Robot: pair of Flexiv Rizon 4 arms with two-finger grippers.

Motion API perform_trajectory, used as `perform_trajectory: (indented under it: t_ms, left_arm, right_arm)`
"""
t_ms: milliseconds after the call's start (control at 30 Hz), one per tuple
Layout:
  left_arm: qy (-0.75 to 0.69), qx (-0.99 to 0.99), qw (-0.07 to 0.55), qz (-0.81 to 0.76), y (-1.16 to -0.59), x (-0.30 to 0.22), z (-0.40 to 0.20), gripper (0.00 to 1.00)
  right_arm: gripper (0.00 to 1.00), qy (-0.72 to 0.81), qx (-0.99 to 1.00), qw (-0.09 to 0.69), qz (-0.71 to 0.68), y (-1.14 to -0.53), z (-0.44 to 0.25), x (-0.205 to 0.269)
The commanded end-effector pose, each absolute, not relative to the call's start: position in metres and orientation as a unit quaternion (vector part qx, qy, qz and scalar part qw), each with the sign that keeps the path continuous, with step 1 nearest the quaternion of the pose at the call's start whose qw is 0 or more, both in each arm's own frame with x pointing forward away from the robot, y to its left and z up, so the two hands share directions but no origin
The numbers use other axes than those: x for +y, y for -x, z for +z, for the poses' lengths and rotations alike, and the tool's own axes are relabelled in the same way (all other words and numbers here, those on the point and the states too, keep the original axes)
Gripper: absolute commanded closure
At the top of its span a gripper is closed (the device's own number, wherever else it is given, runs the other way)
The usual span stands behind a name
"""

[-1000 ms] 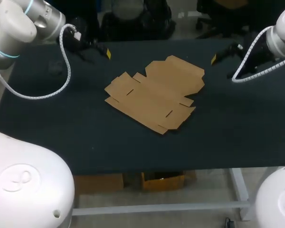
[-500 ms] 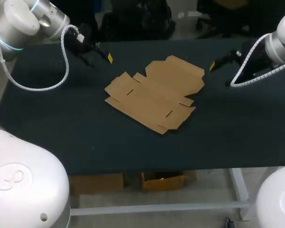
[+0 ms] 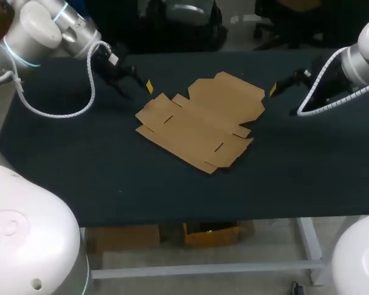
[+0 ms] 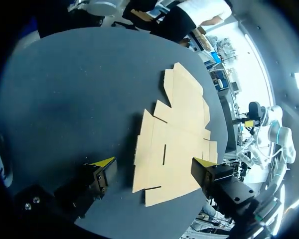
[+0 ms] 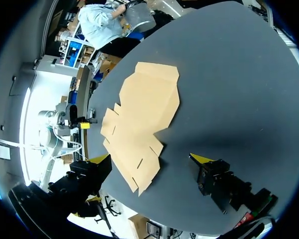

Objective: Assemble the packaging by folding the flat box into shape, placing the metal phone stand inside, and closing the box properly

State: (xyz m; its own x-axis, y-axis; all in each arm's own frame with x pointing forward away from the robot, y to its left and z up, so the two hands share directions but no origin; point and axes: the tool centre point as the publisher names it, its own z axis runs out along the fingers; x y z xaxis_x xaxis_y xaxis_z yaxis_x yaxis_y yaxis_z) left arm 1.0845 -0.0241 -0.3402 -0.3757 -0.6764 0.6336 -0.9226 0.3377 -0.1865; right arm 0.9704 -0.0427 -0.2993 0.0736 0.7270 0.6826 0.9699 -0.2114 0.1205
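The job has not really begun. The flat box (image 3: 200,123) is one brown sheet of card, lying spread out near the middle of the table (image 3: 80,166), a bit closer to the far edge. None of its flaps is folded up. I cannot see the metal phone stand anywhere. So all the steps are left, I think: fold the box, put the stand in, and close it. The left arm comes in over the far left corner of the table. The left gripper (image 4: 154,163) hangs above the table just beside the box's left end, with its fingers wide apart and nothing in them. The right arm comes in over the far right corner. The right gripper (image 5: 151,158) hangs near the box's right end, fingers wide apart too, holding nothing. Neither gripper touches the box.
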Motion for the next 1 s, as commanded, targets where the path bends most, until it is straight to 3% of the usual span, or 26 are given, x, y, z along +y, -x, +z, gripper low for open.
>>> perform_trajectory:
  t_ms: [33,300,733,833,1000]
  left_arm:
    - [-0.492,-0.798,0.259,0.233,-1.090,-0.027,-0.351,0.00]
    - [-0.471,-0.818,0.248,0.219,-1.086,-0.029,-0.361,0.00]
    - [-0.458,-0.831,0.237,0.210,-1.084,-0.029,-0.374,0.22]
    - [-0.459,-0.830,0.236,0.210,-1.085,-0.029,-0.376,0.38]
    - [-0.456,-0.832,0.234,0.213,-1.085,-0.030,-0.379,0.40]
  right_arm:
    - [0.00,0.707,-0.598,0.193,-0.324,-0.968,-0.299,-0.043]
    - [0.00,0.705,-0.598,0.200,-0.326,-0.963,-0.302,-0.039]
    - [0.00,0.711,-0.581,0.217,-0.330,-0.951,-0.312,-0.035]
    - [0.00,0.708,-0.586,0.221,-0.326,-0.948,-0.310,-0.033]
    - [0.00,0.692,-0.613,0.218,-0.312,-0.941,-0.306,-0.034]
